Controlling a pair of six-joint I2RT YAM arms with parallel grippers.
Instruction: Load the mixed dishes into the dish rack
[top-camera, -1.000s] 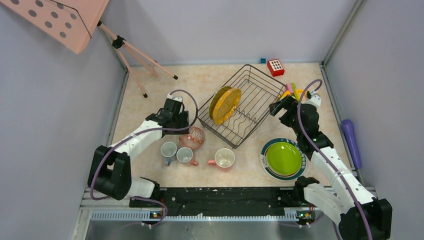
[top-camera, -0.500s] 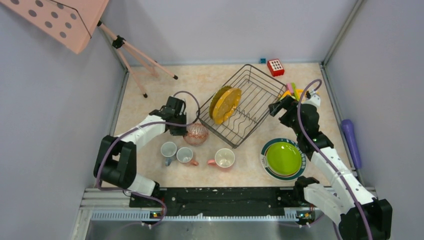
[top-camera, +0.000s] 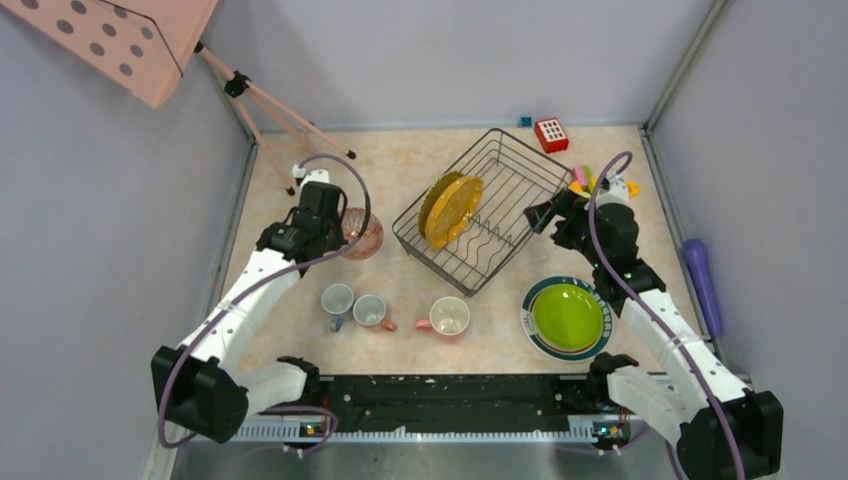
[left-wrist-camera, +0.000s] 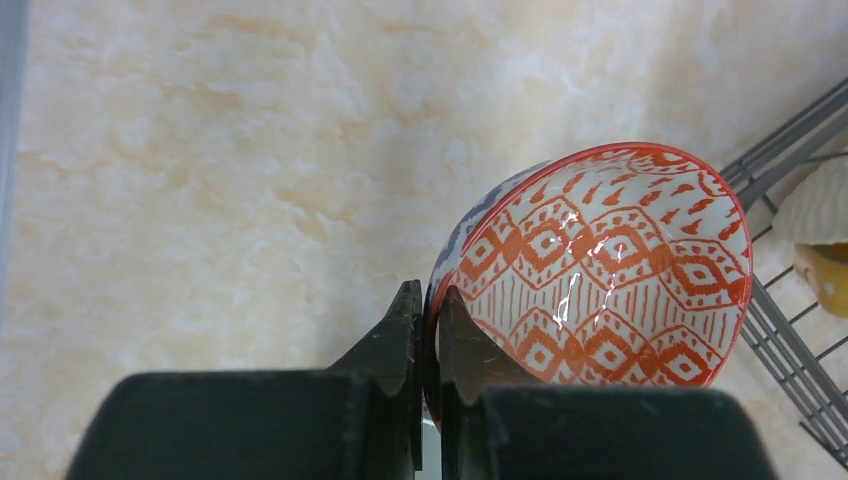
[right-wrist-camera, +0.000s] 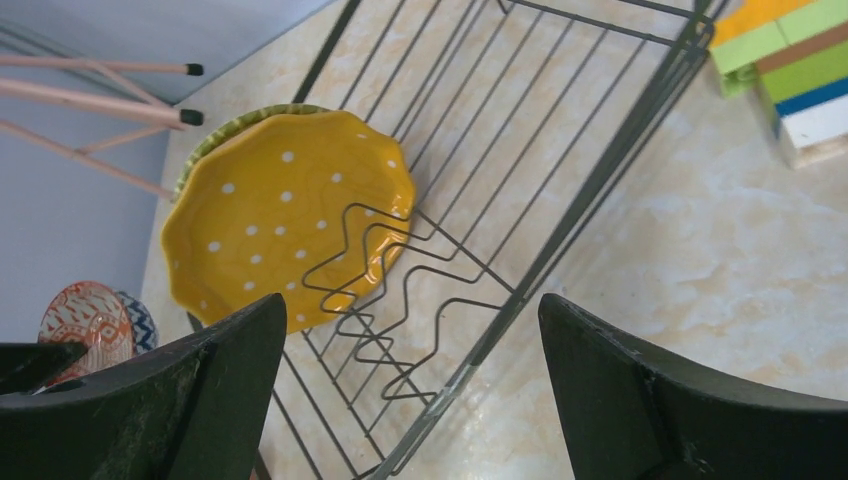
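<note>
My left gripper (left-wrist-camera: 426, 295) is shut on the rim of the patterned bowl (left-wrist-camera: 610, 270), which hangs tilted above the table just left of the dish rack (top-camera: 520, 170). From above, the bowl (top-camera: 360, 234) sits at the left gripper (top-camera: 338, 226). A yellow dotted plate (top-camera: 455, 210) stands on edge in the rack, with a green-edged plate (right-wrist-camera: 240, 115) behind it. My right gripper (right-wrist-camera: 412, 310) is open and empty over the rack's right side (right-wrist-camera: 600, 190). A lime-green plate (top-camera: 567, 316) lies on a white plate with a dark green rim (top-camera: 531, 296). Three mugs (top-camera: 370, 310) stand at the front.
Toy blocks (top-camera: 590, 183) lie behind the right gripper, and a red block (top-camera: 551, 133) sits at the back. A purple cylinder (top-camera: 702, 280) lies along the right wall. Pink tripod legs (top-camera: 290, 125) stand at the back left.
The left gripper closed on the bowl's rim, lifted it and carried it back and left, away from the mugs. The right gripper shifted slightly toward the rack and stayed open.
</note>
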